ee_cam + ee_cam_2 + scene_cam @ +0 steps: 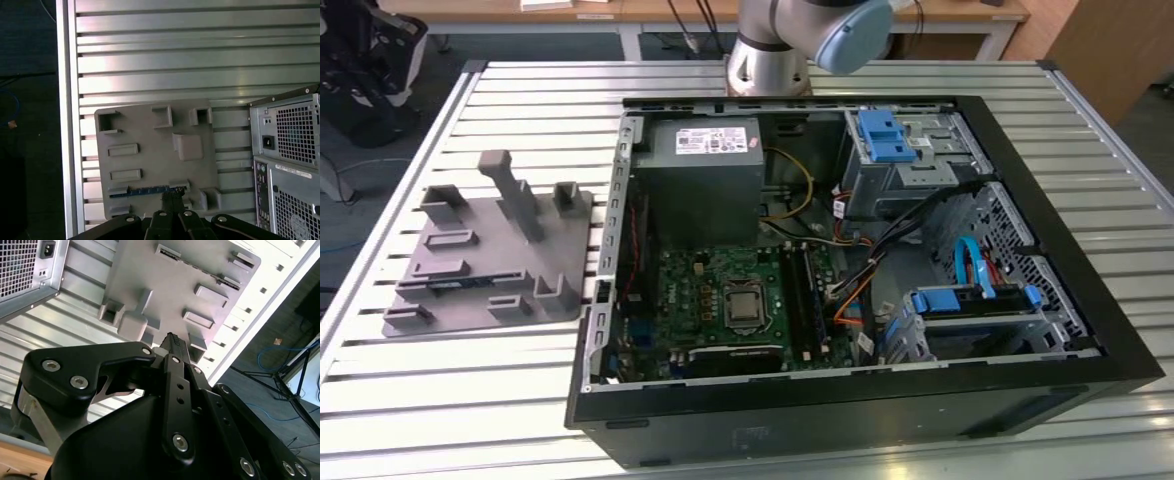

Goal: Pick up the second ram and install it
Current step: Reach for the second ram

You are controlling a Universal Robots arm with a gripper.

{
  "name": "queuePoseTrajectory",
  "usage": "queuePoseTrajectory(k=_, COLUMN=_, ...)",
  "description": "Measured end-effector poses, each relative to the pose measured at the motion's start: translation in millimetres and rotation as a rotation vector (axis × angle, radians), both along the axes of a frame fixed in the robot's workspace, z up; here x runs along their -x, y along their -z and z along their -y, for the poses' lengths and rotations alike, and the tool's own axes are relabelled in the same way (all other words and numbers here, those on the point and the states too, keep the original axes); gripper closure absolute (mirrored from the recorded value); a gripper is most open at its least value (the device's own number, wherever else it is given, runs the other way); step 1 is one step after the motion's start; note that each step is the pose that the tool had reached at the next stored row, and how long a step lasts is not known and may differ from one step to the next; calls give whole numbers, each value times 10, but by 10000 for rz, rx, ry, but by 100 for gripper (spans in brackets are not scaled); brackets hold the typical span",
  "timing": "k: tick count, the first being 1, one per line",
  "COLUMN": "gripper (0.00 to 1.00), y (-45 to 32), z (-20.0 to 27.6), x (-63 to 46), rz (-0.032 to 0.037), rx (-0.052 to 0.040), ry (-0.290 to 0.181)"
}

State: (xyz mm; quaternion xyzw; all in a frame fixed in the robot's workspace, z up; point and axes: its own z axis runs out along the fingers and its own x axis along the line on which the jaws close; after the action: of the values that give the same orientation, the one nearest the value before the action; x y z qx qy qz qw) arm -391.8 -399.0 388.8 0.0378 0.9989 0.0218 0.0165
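gripper (172, 194) hovers right over the ram (145, 190) in the grey tray (150, 125), fingers (169, 200) pressed together, empty. I'd centre on the stick and pinch its flat faces squarely.

There was 1 table (454, 400), 1 computer (854, 400), 1 grey tray (520, 255) and 1 arm (814, 30). The tray had 1 ram (145, 190) on it. The computer had 2 blue holders (881, 135), 1 square chip (744, 303) and 1 grey box (707, 165).

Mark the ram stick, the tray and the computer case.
ram stick (145, 190), first wrist view, middle of blue edge.
tray (150, 165), first wrist view, bare floor.
computer case (854, 420), exterior view, black side wall.
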Motion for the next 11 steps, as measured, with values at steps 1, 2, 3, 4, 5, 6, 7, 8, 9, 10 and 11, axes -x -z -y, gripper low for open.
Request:
queuePoseTrajectory(k=1, gripper=90, y=1, z=0, x=24, rz=0, rx=0, ry=1)
queuePoseTrajectory(k=2, gripper=90, y=3, z=0, x=50, rz=0, rx=0, ry=1)
queuePoseTrajectory(k=3, gripper=90, y=4, z=0, x=74, rz=-1, rx=0, ry=1)
queuePoseTrajectory(k=4, gripper=90, y=6, z=0, x=96, rz=-1, rx=0, ry=1)
queuePoseTrajectory(k=5, gripper=90, y=8, z=0, x=118, rz=0, rx=0, ry=1)
queuePoseTrajectory(k=6, gripper=90, y=9, z=0, x=139, rz=0, rx=0, ry=1)
queuePoseTrajectory(k=7, gripper=90, y=10, z=0, x=158, rz=0, rx=0, ry=1)
queuePoseTrajectory(k=8, gripper=90, y=11, z=0, x=178, rz=0, rx=0, ry=1)
queuePoseTrajectory(k=9, gripper=90, y=12, z=0, x=199, rz=0, rx=0, ry=1)
queuePoseTrajectory(k=10, gripper=90, y=14, z=0, x=218, rz=0, rx=0, ry=1)
queuePoseTrajectory(k=11, gripper=90, y=15, z=0, x=237, rz=0, rx=0, ry=1)
